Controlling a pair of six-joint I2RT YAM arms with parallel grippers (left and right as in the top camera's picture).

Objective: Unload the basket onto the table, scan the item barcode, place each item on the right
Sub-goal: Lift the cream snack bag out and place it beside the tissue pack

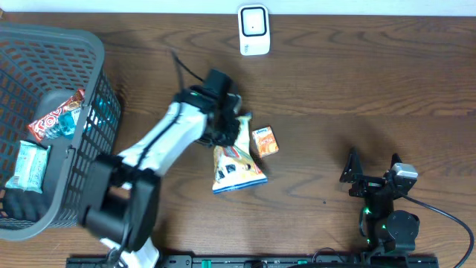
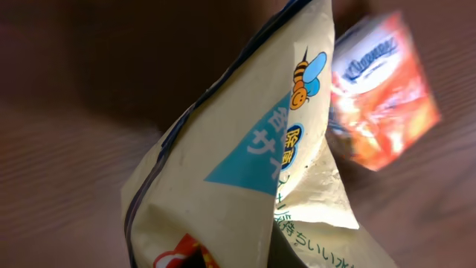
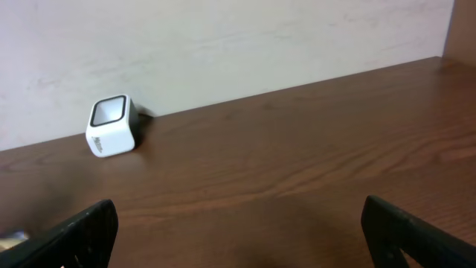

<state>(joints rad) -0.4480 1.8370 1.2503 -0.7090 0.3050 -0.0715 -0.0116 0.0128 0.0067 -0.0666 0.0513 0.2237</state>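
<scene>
Left fingers [image 1: 232,128] clamped tight on one yellow snack bag [image 1: 235,167], mid-surface [image 1: 335,82] — one small orange box [image 1: 265,141] just beside it, one white scanner [image 1: 253,30] at the far edge, one grey basket [image 1: 91,71] far left, right fingers [image 3: 416,232] spread wide — holding nothing.

Basket [image 1: 44,31] w/ snacks [image 1: 56,119]; orange box [image 1: 265,141].

- Snack bag [image 2: 223,201]: cream-yellow, crumpled, dark edge seam, teal panel with white script, bee cartoon [image 2: 306,74] near the top.
- Small orange box [image 2: 383,89]: blurred, just beside the bag's upper right.
- Wooden table [image 2: 67,112]: dark brown.
</scene>
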